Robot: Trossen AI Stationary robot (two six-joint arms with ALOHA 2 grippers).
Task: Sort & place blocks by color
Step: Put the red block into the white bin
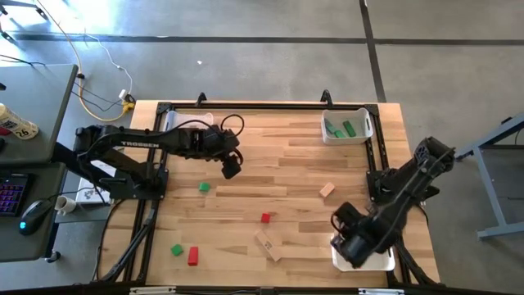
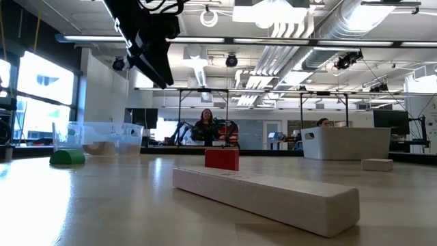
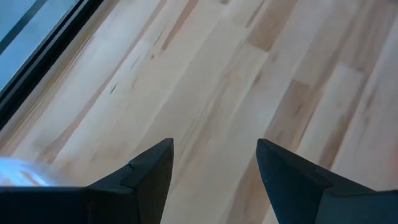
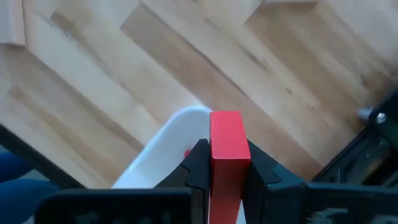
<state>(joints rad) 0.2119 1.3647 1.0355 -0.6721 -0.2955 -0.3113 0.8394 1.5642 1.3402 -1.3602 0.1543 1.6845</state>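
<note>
My right gripper [image 4: 227,157] is shut on a red block [image 4: 227,134] over the white bin [image 4: 166,144] at the table's near right corner; the bin also shows in the high view [image 1: 378,262]. My left gripper [image 3: 214,155] is open and empty above the bare table, left of centre and toward the far side [image 1: 232,169]. Loose on the table lie a green block [image 1: 204,188], a red cube [image 1: 265,217], a tan block [image 1: 327,190], a tan bar [image 1: 268,245], another green block [image 1: 176,250] and a red bar [image 1: 193,256]. My right gripper pinches the red block by its two long sides [image 4: 227,165] between the two fingers. The block lies along the fingers, and its free end [image 4: 226,119] sticks out past the fingertips. It is lifted clear, above the white bin's rim.
A white bin [image 1: 348,128] with green blocks stands at the far right. A clear bin [image 1: 185,120] stands at the far left. In the low view the tan bar [image 2: 266,195] lies nearest, with the red cube [image 2: 222,158] behind it. People show in the room beyond.
</note>
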